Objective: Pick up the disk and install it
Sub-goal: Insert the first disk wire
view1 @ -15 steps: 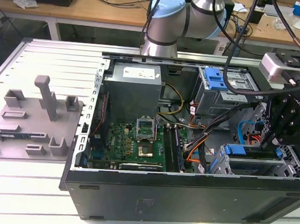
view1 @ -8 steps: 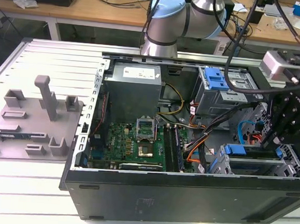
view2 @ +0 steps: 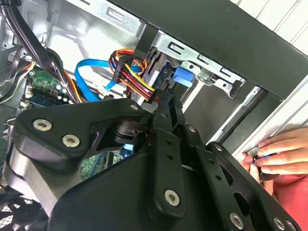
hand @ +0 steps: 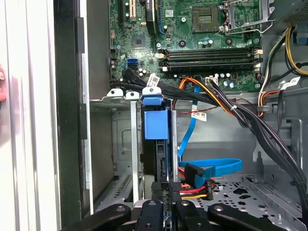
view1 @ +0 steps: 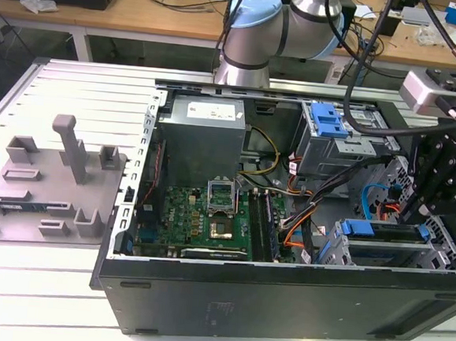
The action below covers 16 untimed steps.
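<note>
The disk stands on edge in a slot of the grey metal drive cage at the front corner of the open computer case. Its blue carrier rail shows along the top of the cage. My gripper reaches down onto the disk's end near the red and orange power cables. The black fingers lie close together and grip the disk's narrow edge. At the exterior view's right, the gripper hangs just over that cage.
A second cage with a blue latch sits at the back of the case. Black, orange and blue cables run beside the disk slot. The motherboard and power supply lie further in. A person's hand rests outside the case wall.
</note>
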### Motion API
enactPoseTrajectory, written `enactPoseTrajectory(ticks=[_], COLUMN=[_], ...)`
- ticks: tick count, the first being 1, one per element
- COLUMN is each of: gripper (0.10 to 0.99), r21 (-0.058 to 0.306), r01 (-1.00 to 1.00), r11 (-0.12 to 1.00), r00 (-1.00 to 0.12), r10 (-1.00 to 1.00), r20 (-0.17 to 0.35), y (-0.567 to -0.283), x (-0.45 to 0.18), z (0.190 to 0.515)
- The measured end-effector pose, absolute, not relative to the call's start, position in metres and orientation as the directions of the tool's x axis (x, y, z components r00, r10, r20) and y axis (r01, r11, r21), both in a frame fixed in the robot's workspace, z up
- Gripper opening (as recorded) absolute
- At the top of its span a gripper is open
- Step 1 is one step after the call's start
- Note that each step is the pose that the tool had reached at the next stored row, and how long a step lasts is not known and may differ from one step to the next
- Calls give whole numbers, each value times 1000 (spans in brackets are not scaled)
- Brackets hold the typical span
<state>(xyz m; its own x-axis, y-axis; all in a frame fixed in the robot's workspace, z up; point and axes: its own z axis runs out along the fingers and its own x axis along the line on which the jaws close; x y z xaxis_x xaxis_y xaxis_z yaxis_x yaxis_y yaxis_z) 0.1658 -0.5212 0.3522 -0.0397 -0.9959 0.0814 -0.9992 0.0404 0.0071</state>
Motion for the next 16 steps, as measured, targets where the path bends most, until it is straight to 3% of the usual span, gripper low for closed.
enactPoseTrajectory(ticks=[16], gripper=[165], r21=[7], r01=[-997], r11=[76], r00=[-75], r10=[-994], r20=[81], y=[-520], x=[167], z=[352])
